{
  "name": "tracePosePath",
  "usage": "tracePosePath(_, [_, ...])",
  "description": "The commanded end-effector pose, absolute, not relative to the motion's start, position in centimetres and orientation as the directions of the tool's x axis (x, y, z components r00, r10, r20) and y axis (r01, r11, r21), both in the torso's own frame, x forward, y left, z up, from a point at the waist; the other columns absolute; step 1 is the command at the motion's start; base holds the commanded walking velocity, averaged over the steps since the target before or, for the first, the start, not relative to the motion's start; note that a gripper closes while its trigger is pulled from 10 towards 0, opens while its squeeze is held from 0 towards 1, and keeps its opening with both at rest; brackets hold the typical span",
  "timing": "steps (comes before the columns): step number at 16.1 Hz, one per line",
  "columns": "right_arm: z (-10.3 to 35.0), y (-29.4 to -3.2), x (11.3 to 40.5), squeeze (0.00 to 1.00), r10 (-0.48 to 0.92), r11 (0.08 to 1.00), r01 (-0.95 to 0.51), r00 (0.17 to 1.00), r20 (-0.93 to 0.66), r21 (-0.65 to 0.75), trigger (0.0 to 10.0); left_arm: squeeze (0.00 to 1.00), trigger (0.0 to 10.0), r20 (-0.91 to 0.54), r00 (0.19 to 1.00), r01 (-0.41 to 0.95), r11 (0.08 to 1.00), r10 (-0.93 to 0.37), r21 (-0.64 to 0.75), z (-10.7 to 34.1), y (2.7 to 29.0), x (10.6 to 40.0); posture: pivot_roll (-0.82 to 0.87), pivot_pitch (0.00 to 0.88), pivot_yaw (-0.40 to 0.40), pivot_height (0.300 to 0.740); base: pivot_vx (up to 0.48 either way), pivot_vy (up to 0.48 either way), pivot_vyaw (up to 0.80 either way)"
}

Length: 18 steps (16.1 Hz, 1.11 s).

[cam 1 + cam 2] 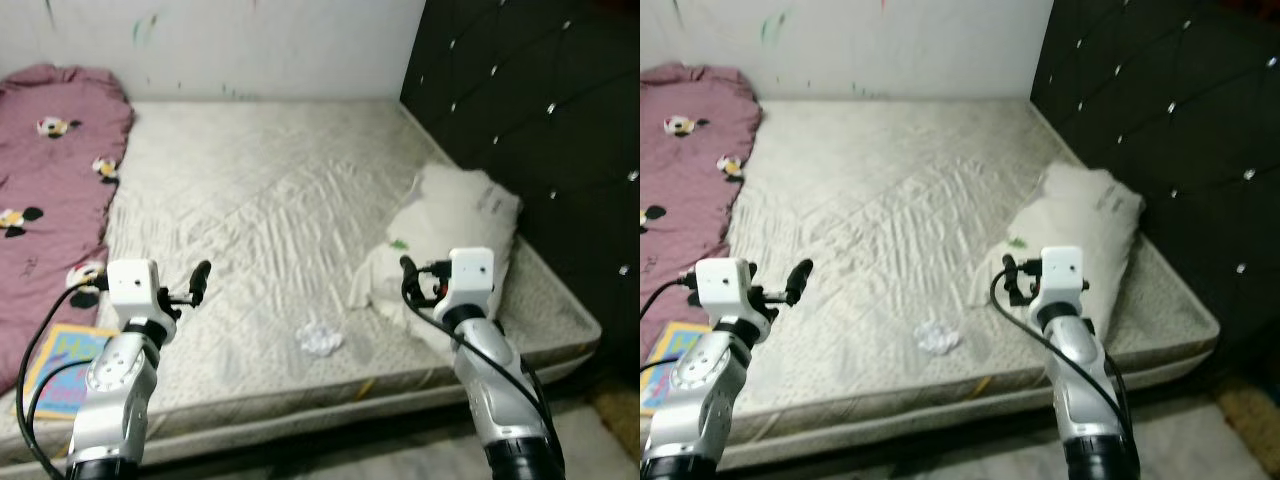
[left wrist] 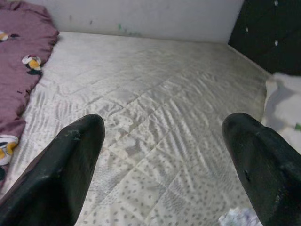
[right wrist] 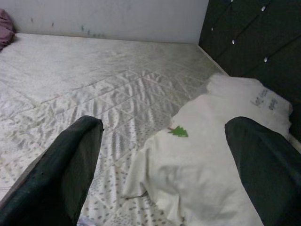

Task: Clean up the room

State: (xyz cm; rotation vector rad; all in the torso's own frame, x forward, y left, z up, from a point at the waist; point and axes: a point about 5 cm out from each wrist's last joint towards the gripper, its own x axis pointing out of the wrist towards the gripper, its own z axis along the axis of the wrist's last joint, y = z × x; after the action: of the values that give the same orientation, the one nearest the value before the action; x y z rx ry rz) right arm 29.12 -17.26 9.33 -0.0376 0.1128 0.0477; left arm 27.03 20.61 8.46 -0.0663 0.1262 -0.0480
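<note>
My right claw [image 1: 408, 268] hangs spread above the near edge of the white garment [image 1: 445, 235] on the mattress [image 1: 260, 210]; my left claw [image 1: 198, 278] is spread too. The crumpled paper [image 1: 319, 338] lies between us. Grabbing only loose cloth, I risk dragging it and missing the paper.

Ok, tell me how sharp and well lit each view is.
Left eye view: soft, slightly blurred, even light on the mattress, headboard dark. Left wrist view: mattress fairly crisp, near black fingers blurred. Right wrist view: white cloth bright, its fingers out of focus.
</note>
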Motion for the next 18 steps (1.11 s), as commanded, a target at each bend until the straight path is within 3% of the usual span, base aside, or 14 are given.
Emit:
tracePosePath(1, [9.48, -17.90, 29.15, 0.00, 0.024, 0.999, -0.028, 0.994, -0.109, -0.039, 10.0, 0.00, 10.0, -0.109, 0.991, 0.070, 0.997, -0.074, -0.039, 8.79, 19.90, 27.25, 0.00, 0.000, -0.048, 0.740, 0.000, 0.000, 0.00])
tracePosePath(11, [10.01, -17.40, 29.52, 0.00, 0.042, 0.999, -0.044, 0.995, -0.089, -0.020, 10.0, 0.00, 10.0, -0.078, 0.992, 0.094, 0.987, -0.104, -0.127, 9.17, 19.49, 27.31, -0.01, 0.000, -0.059, 0.740, 0.000, 0.000, 0.00])
tracePosePath(18, [9.99, -17.49, 29.47, 0.00, 0.043, 0.999, -0.045, 0.995, -0.092, -0.015, 10.0, 0.00, 10.0, -0.072, 0.991, 0.106, 0.986, -0.116, -0.131, 9.24, 19.41, 27.29, -0.01, 0.000, -0.059, 0.740, 0.387, 0.000, 0.00])
